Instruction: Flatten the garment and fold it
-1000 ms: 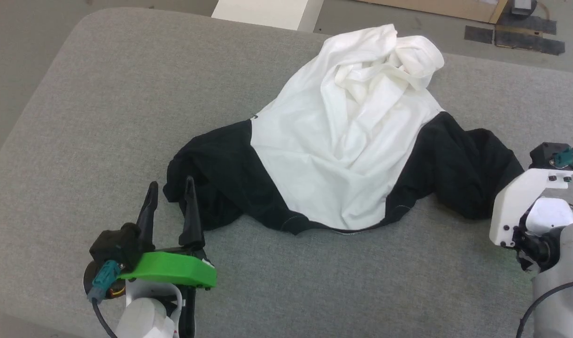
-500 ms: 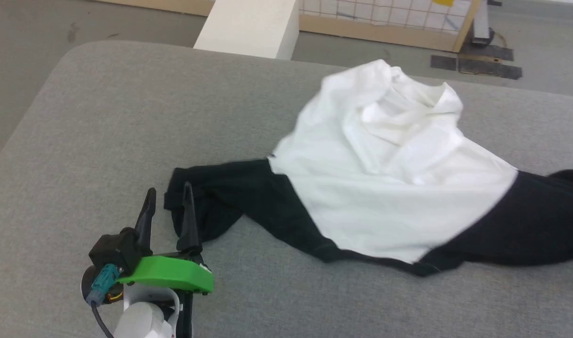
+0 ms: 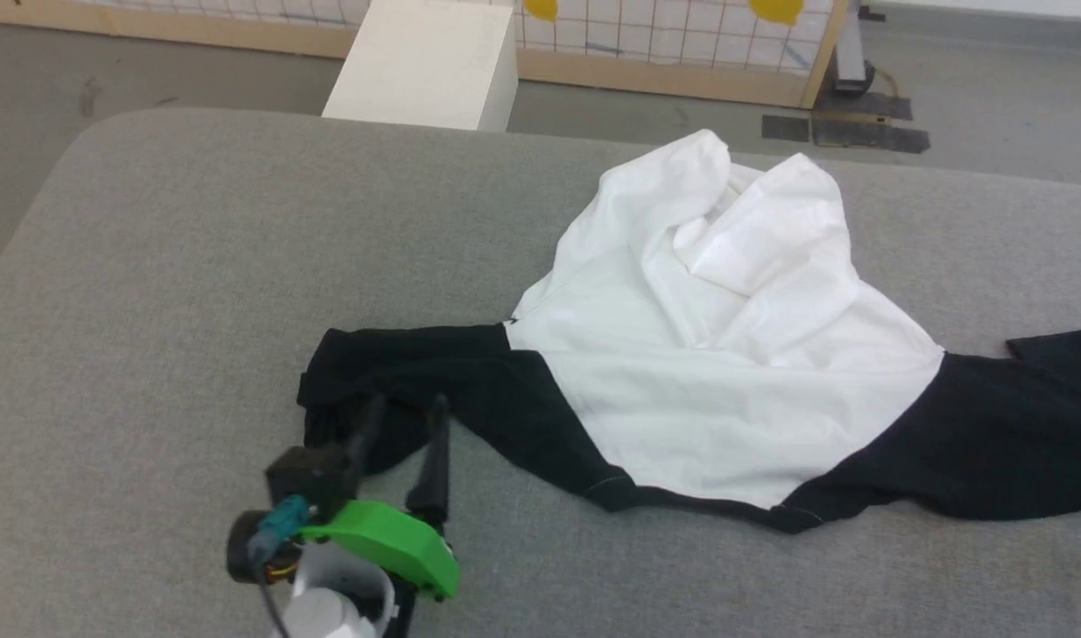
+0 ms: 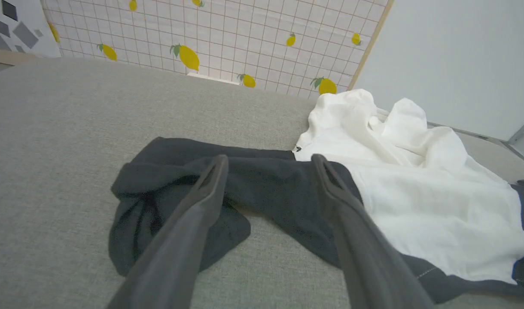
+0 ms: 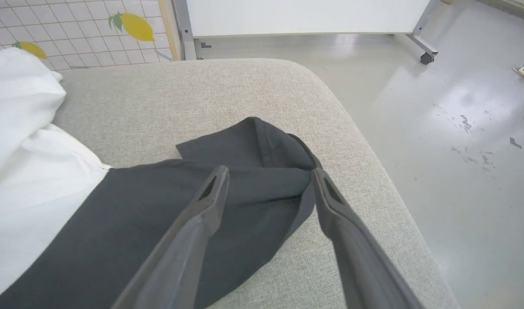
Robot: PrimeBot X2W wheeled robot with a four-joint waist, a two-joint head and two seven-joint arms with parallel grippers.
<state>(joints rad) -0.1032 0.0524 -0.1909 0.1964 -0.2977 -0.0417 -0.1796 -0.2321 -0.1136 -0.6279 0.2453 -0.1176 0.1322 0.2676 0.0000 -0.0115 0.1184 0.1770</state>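
Garment on the grey padded table, sleeves out to either side: flattening is under way and no fold has been started.

The shirt lies across the middle of the table, back side up as far as I can tell. Its left sleeve is crumpled and doubled over itself, its right sleeve stops short of the table's right edge, and the white body is heaped in loose folds at the far end. The left gripper hangs over the bunched left sleeve with its jaws spread wide and nothing held. The right gripper stands above the right cuff, jaws likewise apart and gripping nothing. I judge the next move to be pinching the left cuff and drawing it outward until that sleeve lies straight, then spreading the rumpled hem flat.
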